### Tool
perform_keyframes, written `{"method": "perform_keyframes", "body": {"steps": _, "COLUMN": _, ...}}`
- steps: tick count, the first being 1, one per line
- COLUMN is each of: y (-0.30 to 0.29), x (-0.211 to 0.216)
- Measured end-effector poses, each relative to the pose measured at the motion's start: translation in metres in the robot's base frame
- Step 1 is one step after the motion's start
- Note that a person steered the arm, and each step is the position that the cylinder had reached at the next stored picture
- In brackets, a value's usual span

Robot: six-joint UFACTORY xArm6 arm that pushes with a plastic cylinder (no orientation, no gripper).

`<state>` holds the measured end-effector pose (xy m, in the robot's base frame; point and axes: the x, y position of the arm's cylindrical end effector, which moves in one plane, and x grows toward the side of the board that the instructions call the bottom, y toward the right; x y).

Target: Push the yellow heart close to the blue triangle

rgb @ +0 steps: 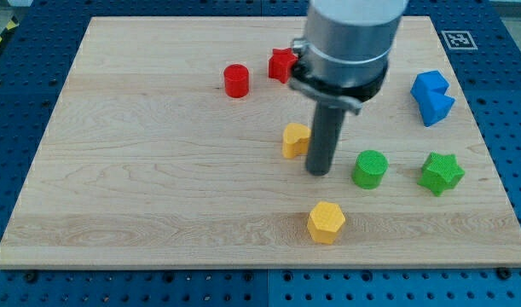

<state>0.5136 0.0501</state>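
The yellow heart lies near the board's middle, partly hidden behind the rod. My tip rests on the board just to the right of and slightly below the heart, touching or nearly touching it. The blue triangle lies at the view's right edge of the board, just below another blue block that touches it.
A red cylinder and a red star lie near the top. A green cylinder and a green star lie at the right. A yellow hexagon lies near the bottom. The arm's grey body hangs over the top middle.
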Motion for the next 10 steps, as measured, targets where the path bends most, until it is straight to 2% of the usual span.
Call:
{"method": "perform_keyframes", "body": {"steps": 1, "y": -0.039, "x": -0.019}}
{"method": "perform_keyframes", "body": {"steps": 5, "y": 0.035, "x": -0.056}}
{"method": "perform_keyframes", "body": {"steps": 7, "y": 0.05, "x": -0.056}}
{"method": "perform_keyframes", "body": {"steps": 9, "y": 0.025, "x": -0.057}}
{"method": "perform_keyframes", "body": {"steps": 10, "y": 0.025, "x": -0.087}}
